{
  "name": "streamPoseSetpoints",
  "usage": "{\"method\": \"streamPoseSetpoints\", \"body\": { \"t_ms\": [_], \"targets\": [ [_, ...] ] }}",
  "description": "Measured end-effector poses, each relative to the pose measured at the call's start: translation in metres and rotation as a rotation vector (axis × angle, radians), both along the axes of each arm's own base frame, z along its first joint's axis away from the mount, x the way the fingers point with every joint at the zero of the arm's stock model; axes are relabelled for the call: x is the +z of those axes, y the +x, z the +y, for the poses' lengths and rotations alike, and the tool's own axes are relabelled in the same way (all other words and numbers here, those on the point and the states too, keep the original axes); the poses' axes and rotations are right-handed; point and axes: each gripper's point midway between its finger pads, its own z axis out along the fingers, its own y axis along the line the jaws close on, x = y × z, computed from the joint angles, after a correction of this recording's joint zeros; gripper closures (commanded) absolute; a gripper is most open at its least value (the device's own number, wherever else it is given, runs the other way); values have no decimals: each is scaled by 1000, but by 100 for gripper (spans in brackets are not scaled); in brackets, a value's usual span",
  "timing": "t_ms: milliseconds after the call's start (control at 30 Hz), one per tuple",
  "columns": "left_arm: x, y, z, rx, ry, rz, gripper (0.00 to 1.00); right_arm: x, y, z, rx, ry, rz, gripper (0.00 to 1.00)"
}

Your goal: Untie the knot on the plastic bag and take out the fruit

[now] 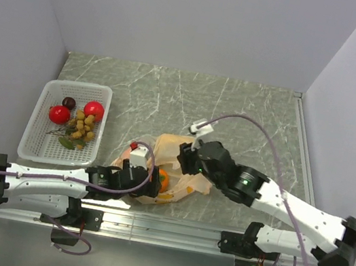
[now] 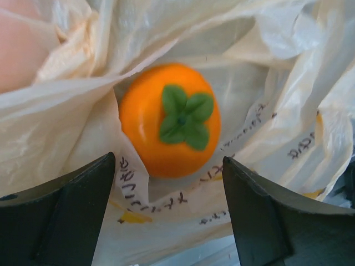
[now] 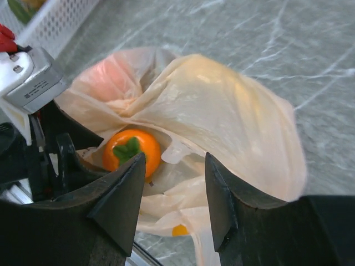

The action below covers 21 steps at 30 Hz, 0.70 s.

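The plastic bag (image 1: 183,165) lies open and crumpled at the table's near middle. No knot shows. One orange fruit with a green leaf cap (image 2: 169,119) sits in the bag's mouth, seen also from above (image 1: 162,181) and in the right wrist view (image 3: 133,149). My left gripper (image 2: 169,174) is open, its fingers either side of the orange and just short of it, over printed plastic. My right gripper (image 3: 175,166) is open above the bag's (image 3: 233,122) folds, right of the orange, holding nothing. A pinkish shape (image 3: 108,75) shows through the plastic. Bananas are out of view.
A white basket (image 1: 33,123) stands at the left with two red fruit (image 1: 59,114) (image 1: 93,110), a dark maroon one (image 1: 69,102) and a tan cluster (image 1: 82,126). The two arms meet closely over the bag. White walls close in the table.
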Motion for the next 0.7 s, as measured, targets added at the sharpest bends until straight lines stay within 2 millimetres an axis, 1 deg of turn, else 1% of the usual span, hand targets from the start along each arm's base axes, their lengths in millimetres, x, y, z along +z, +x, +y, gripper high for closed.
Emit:
{"method": "streamPoseSetpoints", "body": {
  "t_ms": [133, 233, 333, 433, 500, 567, 633, 700],
  "targets": [
    [-8, -16, -2, -37, 20, 39, 11, -43, 4, 26, 69, -102, 56, 46],
    [-11, -22, -2, -51, 27, 56, 9, -75, 10, 41, 102, -174, 81, 46],
    [-15, -27, 0, -56, 30, 69, 7, -108, 18, 50, 116, -244, 116, 48],
    [-21, -33, 2, -73, 42, 78, 6, -135, 33, 50, 86, -301, 153, 50],
    [-24, -38, 1, -93, 47, 81, 5, -147, 49, 47, 40, -315, 175, 53],
    [-27, -45, -1, -122, 54, 85, 4, -153, 69, 40, -24, -315, 190, 53],
    [-32, -51, -3, -150, 62, 87, 4, -153, 89, 33, -101, -292, 203, 54],
    [-39, -57, -6, -178, 83, 88, 4, -149, 104, 26, -161, -257, 210, 54]
  ]
}}
